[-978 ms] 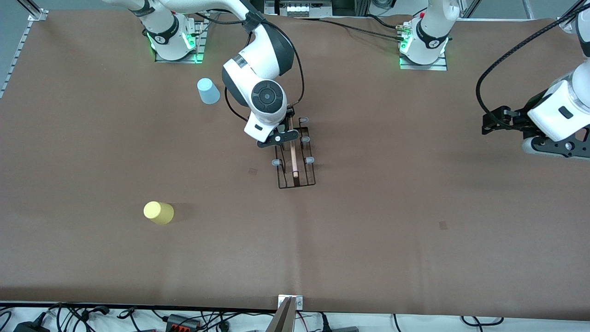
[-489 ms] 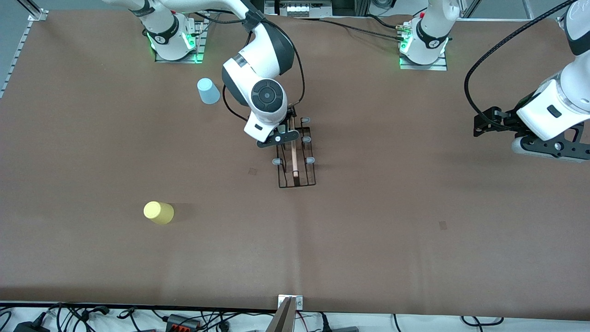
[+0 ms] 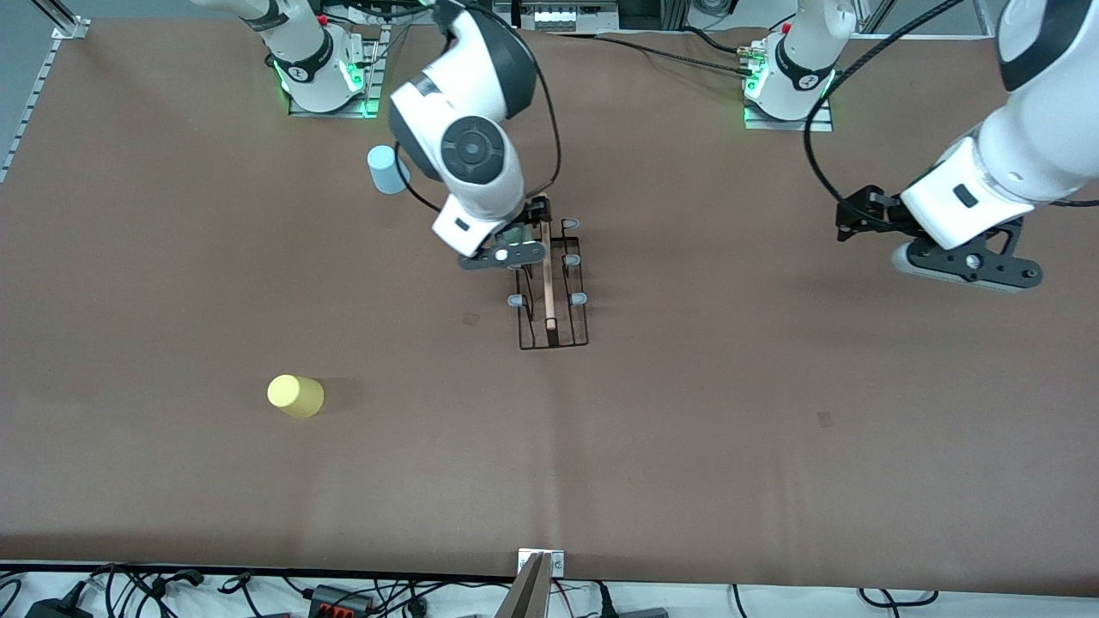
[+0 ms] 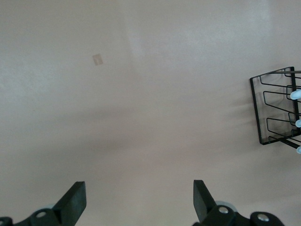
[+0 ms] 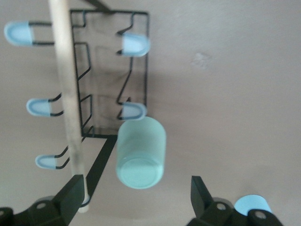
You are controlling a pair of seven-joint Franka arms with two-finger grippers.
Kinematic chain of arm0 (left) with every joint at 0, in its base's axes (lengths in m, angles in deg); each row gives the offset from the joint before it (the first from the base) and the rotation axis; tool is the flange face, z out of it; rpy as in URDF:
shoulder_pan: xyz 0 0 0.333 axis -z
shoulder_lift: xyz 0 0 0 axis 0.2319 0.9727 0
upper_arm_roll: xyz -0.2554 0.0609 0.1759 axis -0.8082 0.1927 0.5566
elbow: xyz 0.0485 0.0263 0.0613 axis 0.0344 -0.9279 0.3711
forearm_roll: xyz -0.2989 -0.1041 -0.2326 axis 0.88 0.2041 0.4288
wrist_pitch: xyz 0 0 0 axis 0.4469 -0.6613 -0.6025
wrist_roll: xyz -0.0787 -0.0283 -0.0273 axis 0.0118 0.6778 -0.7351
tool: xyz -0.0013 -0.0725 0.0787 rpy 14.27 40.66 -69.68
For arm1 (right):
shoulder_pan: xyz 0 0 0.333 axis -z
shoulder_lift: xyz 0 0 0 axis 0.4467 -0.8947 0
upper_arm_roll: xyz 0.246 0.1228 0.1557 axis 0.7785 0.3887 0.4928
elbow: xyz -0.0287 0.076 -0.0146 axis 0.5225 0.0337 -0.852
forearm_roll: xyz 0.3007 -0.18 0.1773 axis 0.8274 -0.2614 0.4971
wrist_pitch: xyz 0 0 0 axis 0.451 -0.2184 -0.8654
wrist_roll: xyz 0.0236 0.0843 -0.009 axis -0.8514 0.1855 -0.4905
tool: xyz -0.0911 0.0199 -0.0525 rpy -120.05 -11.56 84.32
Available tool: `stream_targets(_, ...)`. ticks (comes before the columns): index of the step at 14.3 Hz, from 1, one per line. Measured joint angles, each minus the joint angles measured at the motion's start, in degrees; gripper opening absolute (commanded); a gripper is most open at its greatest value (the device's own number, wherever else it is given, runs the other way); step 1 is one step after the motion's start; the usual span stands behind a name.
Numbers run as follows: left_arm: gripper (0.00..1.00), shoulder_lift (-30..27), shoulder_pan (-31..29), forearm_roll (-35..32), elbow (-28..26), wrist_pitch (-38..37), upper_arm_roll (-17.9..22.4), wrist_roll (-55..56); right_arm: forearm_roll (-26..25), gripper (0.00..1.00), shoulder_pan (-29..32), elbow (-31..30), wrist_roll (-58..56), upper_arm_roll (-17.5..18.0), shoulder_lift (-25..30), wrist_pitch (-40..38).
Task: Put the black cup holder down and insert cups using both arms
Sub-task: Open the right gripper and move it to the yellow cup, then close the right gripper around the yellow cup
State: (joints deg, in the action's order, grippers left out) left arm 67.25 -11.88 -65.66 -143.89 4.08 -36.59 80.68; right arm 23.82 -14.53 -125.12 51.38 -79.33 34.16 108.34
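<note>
Right jaws spread above green cup on rack, left jaws spread.

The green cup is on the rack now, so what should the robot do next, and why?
Probably lift the right hand away. Its fingers are open, and the green cup already sits on a prong of the black cup holder. The blue cup nearby could be next.

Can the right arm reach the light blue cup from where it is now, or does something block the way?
Probably yes. The right hand is open over the black cup holder, where a pale green cup sits on a prong. The light blue cup stands alone toward the right arm's end, with bare table around it.
</note>
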Motion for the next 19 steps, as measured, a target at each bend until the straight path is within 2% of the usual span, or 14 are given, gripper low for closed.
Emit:
stream_targets(4,1.0,0.01,-1.63,0.0,-0.03,1.54,0.41,0.05,-0.27,1.0,4.17,0.01,0.15,-5.77,1.96,-1.54)
stream_targets(6,1.0,0.01,-1.76,0.0,-0.03,2.03,0.44,0.63,-1.4,1.0,6.66,-0.17,-0.08,-9.53,1.5,-1.53)
stream_targets(8,1.0,0.01,-1.76,-0.03,-0.03,2.14,0.47,4.22,-2.74,1.0,9.71,-0.21,-0.23,-11.57,0.0,-0.32)
stream_targets(11,1.0,0.01,-1.88,-0.5,-0.02,2.15,0.7,9.62,-3.27,1.0,14.66,0.9,-1.85,-11.99,-3.77,4.42)
stream_targets(17,1.0,0.08,-7.43,-0.53,-0.03,2.67,1.09,11.37,-3.27,1.0,23.42,6.15,-18.65,-12.03,-12.04,10.02)
stream_targets(19,1.0,0.06,-7.42,-0.53,-0.02,2.68,0.83,11.4,-3.25,1.0,24.8,6.57,-21.72,-12.02,-13.86,12.56)
